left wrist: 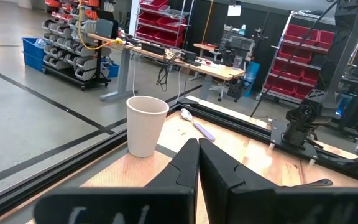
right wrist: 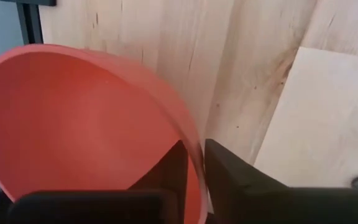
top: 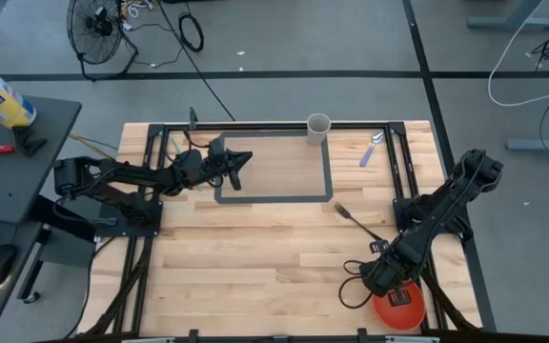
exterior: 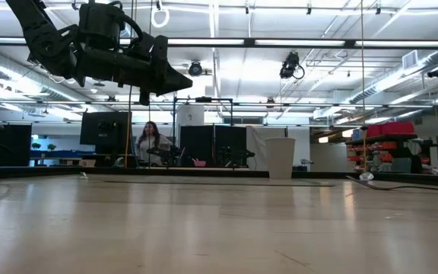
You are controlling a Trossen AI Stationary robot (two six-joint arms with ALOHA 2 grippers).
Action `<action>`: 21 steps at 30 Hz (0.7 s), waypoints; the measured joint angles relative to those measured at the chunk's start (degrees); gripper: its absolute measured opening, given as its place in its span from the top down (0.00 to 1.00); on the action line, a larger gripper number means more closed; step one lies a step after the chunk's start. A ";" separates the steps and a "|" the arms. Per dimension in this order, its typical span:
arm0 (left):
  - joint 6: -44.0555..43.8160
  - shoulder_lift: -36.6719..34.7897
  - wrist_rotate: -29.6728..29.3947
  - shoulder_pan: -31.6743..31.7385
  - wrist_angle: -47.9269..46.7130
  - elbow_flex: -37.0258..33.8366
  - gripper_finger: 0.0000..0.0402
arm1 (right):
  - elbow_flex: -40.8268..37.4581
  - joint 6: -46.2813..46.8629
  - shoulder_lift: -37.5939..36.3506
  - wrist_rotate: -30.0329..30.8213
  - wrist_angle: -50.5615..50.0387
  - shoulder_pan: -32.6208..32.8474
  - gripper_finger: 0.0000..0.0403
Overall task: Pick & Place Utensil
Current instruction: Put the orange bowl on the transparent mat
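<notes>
1. Nearest the front edge, the right gripper [top: 396,284] sits low over the round orange-red plastic bowl [top: 397,307], and the right wrist view shows its fingers pinched onto the bowl's rim [right wrist: 188,146]. If that arm swings off without letting go, I'd bet the bowl gets dragged or flipped, and it's already close to the table's front corner.

2. A bit further in, the black-handled fork [top: 352,217] lies flat on the light wooden plank tabletop [top: 255,267], just beside the right arm. An elbow sweep could knock it askew, which makes a thin, flat thing even harder to pinch.

3. Mid-table, the left gripper [top: 238,165] hangs well above the wood inside the black taped rectangle [top: 274,198]. Fingers look pressed together with nothing between them. It would have to spread them before going down on any utensil, or it just pokes it away.

4. At the far edge stands the white ribbed paper cup [top: 318,128], upright and empty as far as I can tell. It looks light, so a clumsy drop-in could tip it.

5. Near it, the spoon with the lilac handle [top: 372,149] lies just left of the right-hand black frame rails [top: 400,152], so a grab there risks fingers hitting metal.
</notes>
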 joint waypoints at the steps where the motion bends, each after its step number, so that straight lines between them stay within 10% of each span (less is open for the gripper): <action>1: -0.02 0.00 0.00 0.00 0.00 0.00 0.97 | 0.01 -0.02 0.00 0.02 -0.02 0.00 0.88; 21: 0.04 0.00 -0.02 0.02 0.01 0.00 0.97 | 1.98 -6.95 -0.02 4.11 -0.48 -6.47 0.98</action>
